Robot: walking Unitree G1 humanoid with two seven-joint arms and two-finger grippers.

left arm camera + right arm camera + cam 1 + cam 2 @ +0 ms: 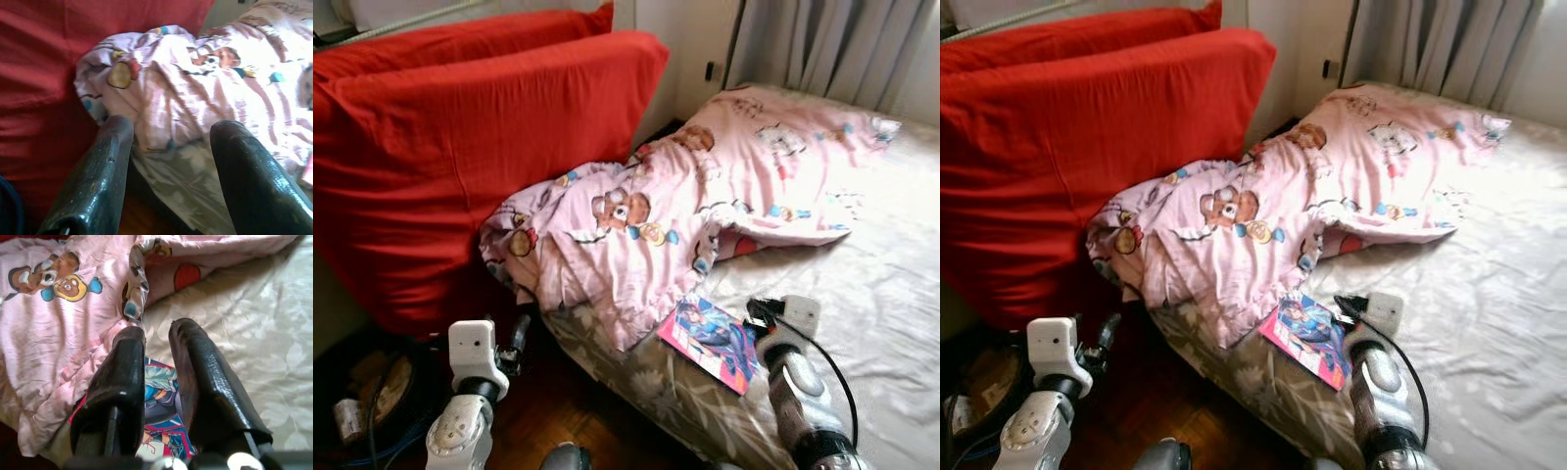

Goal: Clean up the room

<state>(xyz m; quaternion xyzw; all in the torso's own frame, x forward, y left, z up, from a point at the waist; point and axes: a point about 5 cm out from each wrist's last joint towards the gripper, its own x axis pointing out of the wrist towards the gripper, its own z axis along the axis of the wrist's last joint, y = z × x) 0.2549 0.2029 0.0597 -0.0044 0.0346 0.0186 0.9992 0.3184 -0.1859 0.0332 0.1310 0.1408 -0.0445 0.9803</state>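
A colourful comic book (710,343) lies flat near the bed's front edge, partly under the hem of a crumpled pink cartoon blanket (636,225). My right gripper (756,311) hovers just over the book's right side; in the right wrist view its fingers (195,367) stand a narrow gap apart, with the book (156,431) showing below them and nothing held. Low beside the bed, over the floor, my left gripper (171,129) is open and points at the blanket's hanging corner (146,83). Big red cushions (460,147) lean at the left.
The bed's pale floral sheet (881,294) stretches to the right. Grey curtains (842,49) and a wall socket (713,70) are behind it. Dark wooden floor (578,411) lies between my arms. Cables and a round object (372,392) sit at the lower left.
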